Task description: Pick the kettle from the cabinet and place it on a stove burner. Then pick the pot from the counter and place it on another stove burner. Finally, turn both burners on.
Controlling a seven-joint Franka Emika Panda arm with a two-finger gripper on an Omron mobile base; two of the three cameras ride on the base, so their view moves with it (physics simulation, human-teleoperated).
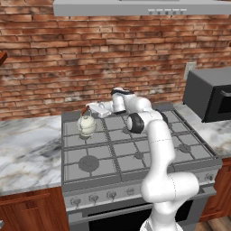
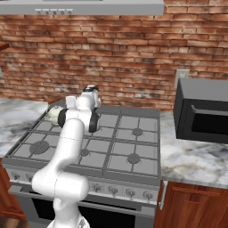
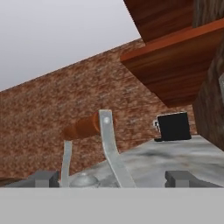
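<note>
Against red brick, the silver 6-burner cooktop [image 1: 135, 149] carries the small cream-white kettle [image 1: 86, 125] on its rear-left burner, my gripper [image 1: 92, 108] spread wide and empty beside its wire handle [image 3: 109, 144]; step 1 looks complete, so next I must retreat toward the pot.

The kettle [image 1: 86, 125] is set on the cooktop [image 1: 135, 153] at its ten o'clock burner. The counter [image 1: 27, 151] lies at nine o'clock, the microwave [image 1: 210, 94] at two o'clock.
</note>
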